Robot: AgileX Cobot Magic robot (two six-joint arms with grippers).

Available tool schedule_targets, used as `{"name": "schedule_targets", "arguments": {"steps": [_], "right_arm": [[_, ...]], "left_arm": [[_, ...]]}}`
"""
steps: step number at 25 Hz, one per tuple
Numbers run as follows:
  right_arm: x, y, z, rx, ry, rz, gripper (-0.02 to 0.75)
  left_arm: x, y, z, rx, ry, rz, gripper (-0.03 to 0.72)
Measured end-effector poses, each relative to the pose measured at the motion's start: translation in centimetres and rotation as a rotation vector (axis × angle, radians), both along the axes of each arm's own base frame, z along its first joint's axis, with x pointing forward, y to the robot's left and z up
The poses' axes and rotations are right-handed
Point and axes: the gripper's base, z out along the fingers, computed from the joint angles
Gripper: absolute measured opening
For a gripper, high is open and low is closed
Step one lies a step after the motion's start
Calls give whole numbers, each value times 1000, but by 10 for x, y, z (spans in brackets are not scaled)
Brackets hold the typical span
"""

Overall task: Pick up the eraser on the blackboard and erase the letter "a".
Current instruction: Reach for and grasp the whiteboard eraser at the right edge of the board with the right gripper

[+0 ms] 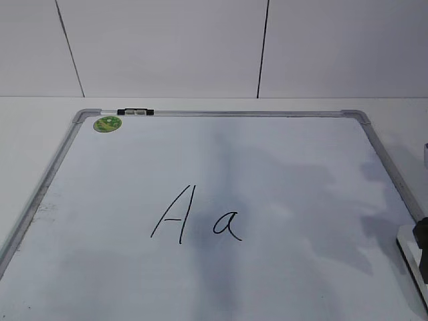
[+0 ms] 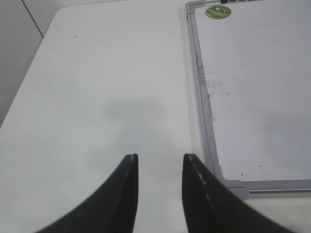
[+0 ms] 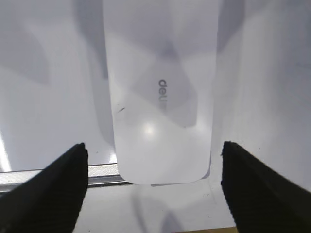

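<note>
The blackboard (image 1: pixel 281 167) is a white board with a grey frame lying flat on the table. The small handwritten letter "a" (image 1: pixel 227 224) is near its middle, right of a taller capital "A" (image 1: pixel 175 214). The white eraser (image 3: pixel 160 92) lies across the board's right frame, and only its edge shows in the exterior view (image 1: pixel 408 251). My right gripper (image 3: pixel 153 145) is open, with a finger on either side of the eraser's near end and neither touching it; it shows dark at the exterior view's right edge (image 1: pixel 421 234). My left gripper (image 2: pixel 160 156) is open and empty over the bare table left of the board (image 2: pixel 252 97).
A green round sticker (image 1: pixel 107 124) sits at the board's far left corner, and also shows in the left wrist view (image 2: pixel 218 11). A small black clip (image 1: pixel 135 112) is on the far frame. A white wall stands behind the table. A white object (image 1: pixel 426 154) shows at the right edge.
</note>
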Motion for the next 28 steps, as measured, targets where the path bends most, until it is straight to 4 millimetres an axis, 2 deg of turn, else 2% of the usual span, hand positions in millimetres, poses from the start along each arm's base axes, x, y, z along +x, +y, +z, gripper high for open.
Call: {"name": "schedule_targets", "arguments": {"steps": [12, 21, 28], "right_arm": [[6, -4, -6, 0, 25, -26, 678], [15, -3, -19, 3, 61, -22, 677], [20, -5, -19, 9, 60, -33, 675]], "left_arm": [[0, 0, 0, 0, 0, 0, 235], [0, 0, 0, 0, 0, 0, 235], [0, 0, 0, 0, 0, 0, 235]]}}
